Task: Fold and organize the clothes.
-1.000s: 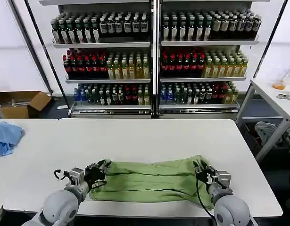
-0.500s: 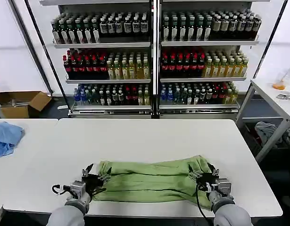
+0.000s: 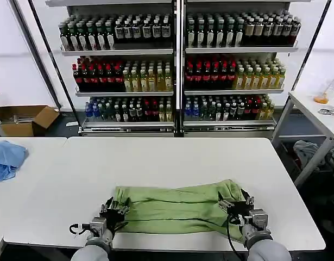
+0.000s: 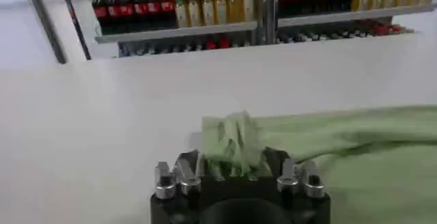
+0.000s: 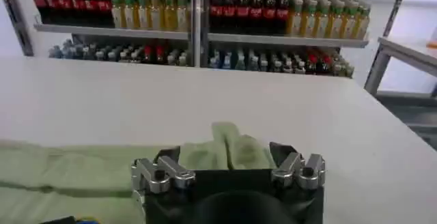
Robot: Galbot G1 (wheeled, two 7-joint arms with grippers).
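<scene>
we hold the shirt [image 3: 175, 209] by one end to draw it flat. left gripper [image 3: 113, 213] pinches bunched cloth; right gripper [image 3: 235, 209] is open at the far end.

My left gripper [image 3: 113, 209] and right gripper [image 3: 235, 207] are black blocks with short dark fingers, capped by silver brackets fixed with round screws (two pairs each in the wrist views); thin black cables loop beside both; behind them my forearms are smooth, rounded shells of pale grey.
</scene>
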